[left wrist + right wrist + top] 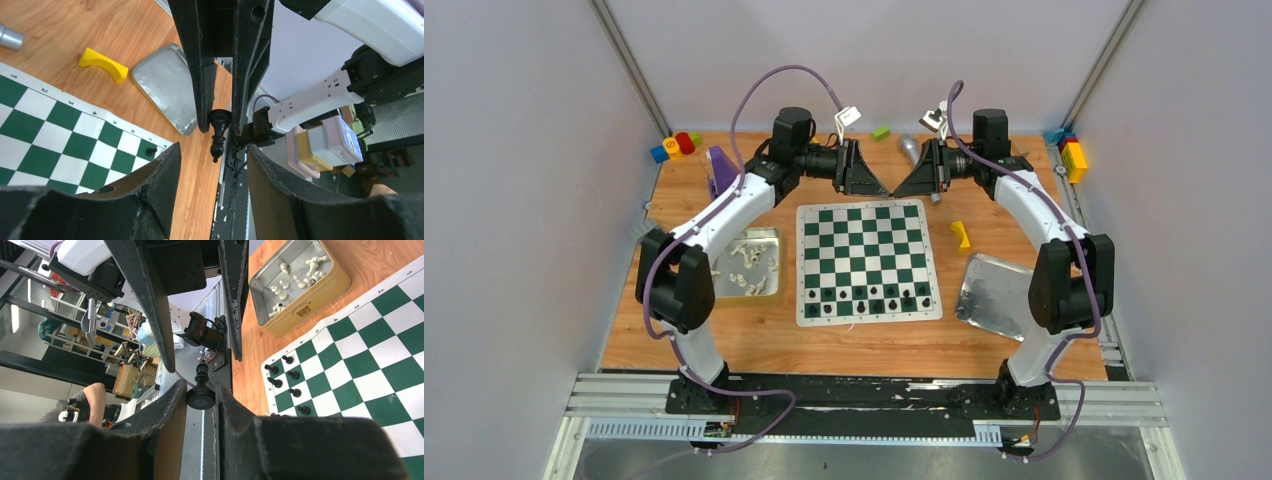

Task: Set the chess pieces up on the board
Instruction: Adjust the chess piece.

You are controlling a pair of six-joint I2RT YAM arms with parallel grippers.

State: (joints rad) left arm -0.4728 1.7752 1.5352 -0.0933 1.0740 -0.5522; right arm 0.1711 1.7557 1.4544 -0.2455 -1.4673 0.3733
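Observation:
The green-and-white board lies mid-table with black chess pieces along its two near rows. White pieces lie in a tin left of it. Both grippers meet tip to tip above the board's far edge. My right gripper is shut on the round base of a black piece, held level in the air. My left gripper is open, and that piece's head pokes between its fingertips with a gap on each side. From above, the left gripper and right gripper hide the piece.
A shallow metal tray lies right of the board, with a yellow block behind it. A metal cylinder and green block sit at the back, with a purple object and coloured blocks in the far-left corner.

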